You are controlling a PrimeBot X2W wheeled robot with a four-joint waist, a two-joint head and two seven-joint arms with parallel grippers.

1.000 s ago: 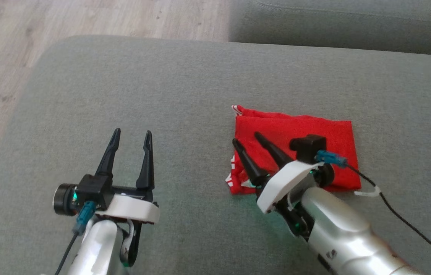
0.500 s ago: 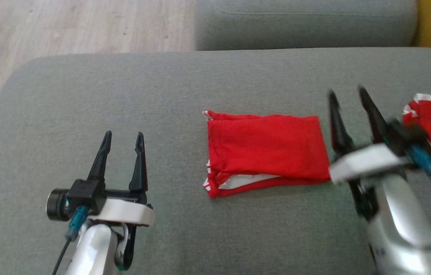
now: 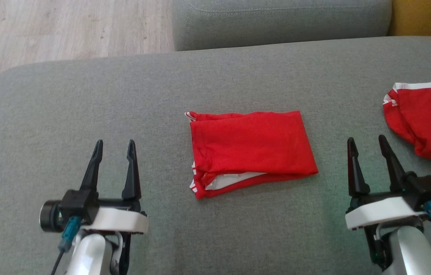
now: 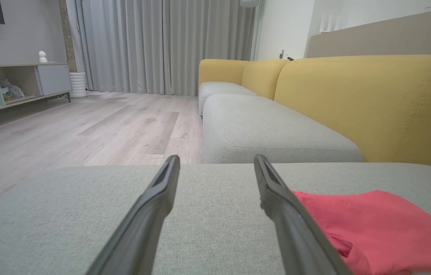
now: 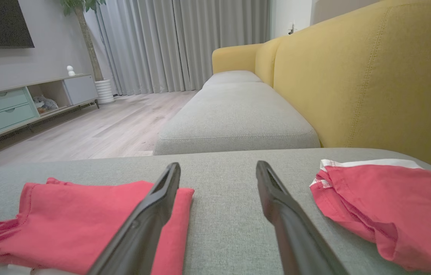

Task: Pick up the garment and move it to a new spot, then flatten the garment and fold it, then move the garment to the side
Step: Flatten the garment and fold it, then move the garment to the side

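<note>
A red garment [image 3: 250, 151] with white trim lies folded into a rectangle in the middle of the grey seat cushion [image 3: 215, 84]. My left gripper [image 3: 115, 142] stands open to its left, above bare cushion, holding nothing. My right gripper [image 3: 366, 138] stands open just right of the folded piece, also holding nothing. In the left wrist view the garment [image 4: 372, 225] lies right of the open left gripper [image 4: 216, 157]. Between the spread fingers of the right gripper [image 5: 218, 164] is bare cushion, and the garment [image 5: 78, 214] lies to their left.
A second red garment [image 3: 425, 118] with white trim lies rumpled at the cushion's right edge, also seen in the right wrist view [image 5: 387, 206]. Another grey seat cushion [image 3: 280, 19] lies beyond. The yellow backrest [image 5: 364, 76] rises on the right. Wooden floor [image 3: 47, 30] borders the cushion's left end.
My right gripper has drawn back off the folded garment and now stands to its right, open. The head camera has turned, bringing more of the second garment into view. The left gripper has stayed put.
</note>
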